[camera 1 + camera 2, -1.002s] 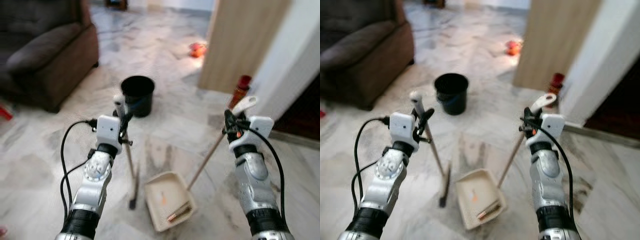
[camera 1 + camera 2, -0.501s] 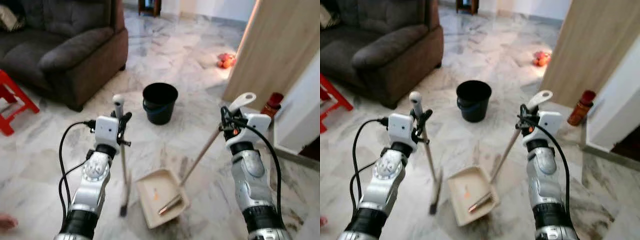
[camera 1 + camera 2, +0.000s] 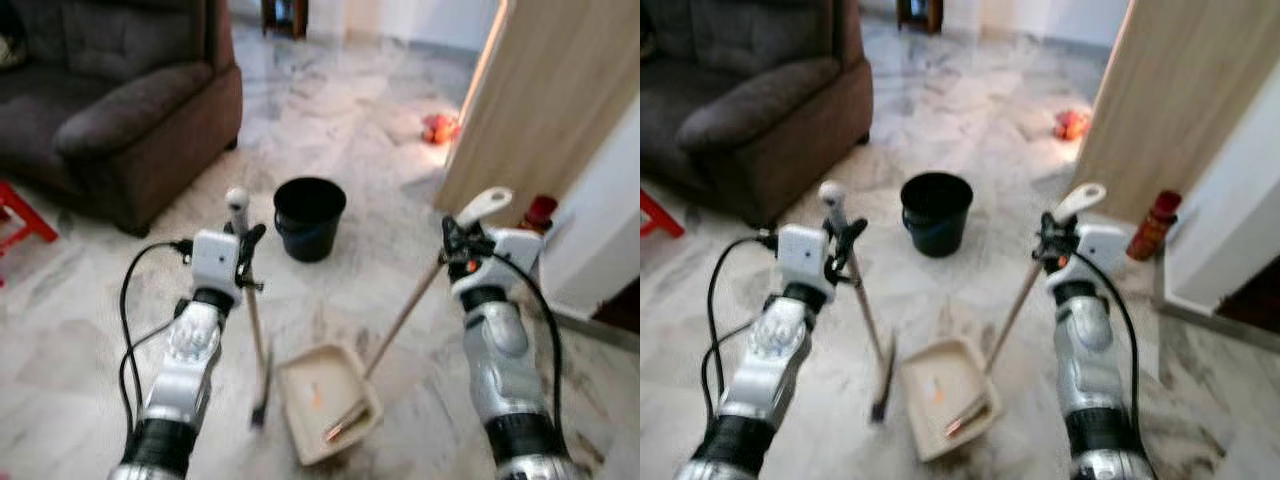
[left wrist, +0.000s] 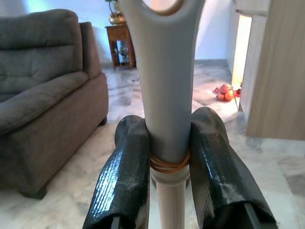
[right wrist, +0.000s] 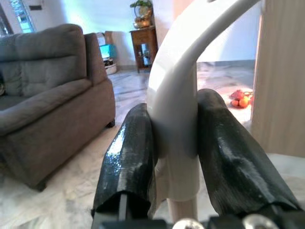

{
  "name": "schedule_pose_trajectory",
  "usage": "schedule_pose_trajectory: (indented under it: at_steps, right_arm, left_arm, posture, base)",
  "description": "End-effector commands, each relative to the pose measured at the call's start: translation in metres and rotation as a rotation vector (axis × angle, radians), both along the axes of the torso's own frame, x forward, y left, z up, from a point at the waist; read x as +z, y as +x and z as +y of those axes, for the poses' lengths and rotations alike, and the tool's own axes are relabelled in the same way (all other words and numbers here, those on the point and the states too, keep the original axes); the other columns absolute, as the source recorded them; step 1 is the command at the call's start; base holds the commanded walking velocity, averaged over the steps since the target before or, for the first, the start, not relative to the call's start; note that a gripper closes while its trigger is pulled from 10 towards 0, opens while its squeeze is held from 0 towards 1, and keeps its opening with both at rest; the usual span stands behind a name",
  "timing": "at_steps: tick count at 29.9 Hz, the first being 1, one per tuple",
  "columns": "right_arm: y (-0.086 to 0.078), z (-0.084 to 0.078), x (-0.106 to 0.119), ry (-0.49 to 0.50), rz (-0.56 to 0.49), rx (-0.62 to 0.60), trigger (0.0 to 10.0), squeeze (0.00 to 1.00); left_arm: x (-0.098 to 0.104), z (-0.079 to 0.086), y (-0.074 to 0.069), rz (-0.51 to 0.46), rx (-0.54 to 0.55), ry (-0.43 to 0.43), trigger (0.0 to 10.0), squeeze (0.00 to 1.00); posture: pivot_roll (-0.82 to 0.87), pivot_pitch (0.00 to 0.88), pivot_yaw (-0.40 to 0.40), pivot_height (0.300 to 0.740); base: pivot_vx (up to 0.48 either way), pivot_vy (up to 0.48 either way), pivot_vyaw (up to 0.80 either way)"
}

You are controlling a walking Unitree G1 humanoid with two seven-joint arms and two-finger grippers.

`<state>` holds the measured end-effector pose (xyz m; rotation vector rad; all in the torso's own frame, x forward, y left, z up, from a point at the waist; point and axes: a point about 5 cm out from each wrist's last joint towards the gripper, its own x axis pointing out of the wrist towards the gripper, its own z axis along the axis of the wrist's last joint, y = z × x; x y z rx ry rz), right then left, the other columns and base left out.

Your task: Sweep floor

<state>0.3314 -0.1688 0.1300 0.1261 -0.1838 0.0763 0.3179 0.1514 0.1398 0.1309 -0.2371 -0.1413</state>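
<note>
Two clamps: left gripper (image 4: 167, 167) jaws squeeze the broom handle (image 4: 164, 90); right gripper (image 5: 175, 157) jaws squeeze the dustpan handle (image 5: 178, 105).

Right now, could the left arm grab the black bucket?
Probably not. The left pincer is shut on the broom, so it isn't free, and the bucket stands farther off on the floor, beyond the dustpan.

a slim broom (image 3: 252, 330) with a grey handle top stands nearly upright on the marble floor (image 3: 90, 330), its dark head touching the tiles just beside a cream long-handled dustpan (image 3: 327, 402); the pan lies flat holding bits of debris, its pale handle slanting up to a white grip
</note>
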Motion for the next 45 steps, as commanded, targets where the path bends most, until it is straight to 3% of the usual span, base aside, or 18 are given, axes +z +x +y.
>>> schedule_pose_trajectory:
  at_steps: [1,45]
  right_arm:
    - [0.0004,-0.0075,0.0111,0.034,-0.05,-0.027,10.0,0.0]
    - [0.0014,-0.0033,0.0115,0.04,-0.044,-0.009,10.0,0.0]
  left_arm:
    - [0.01,-0.0048,0.0009,-0.05,-0.019,0.012,10.0,0.0]
    - [0.0114,-0.0053,-0.0002,-0.061,-0.022,0.029,10.0,0.0]
  posture:
    - [0.03,0.08,-0.018,0.74]
    - [0.04,0.095,-0.026,0.74]
  base:
    - [0.292,0.0,0.0]
    - [0.307,0.0,0.0]
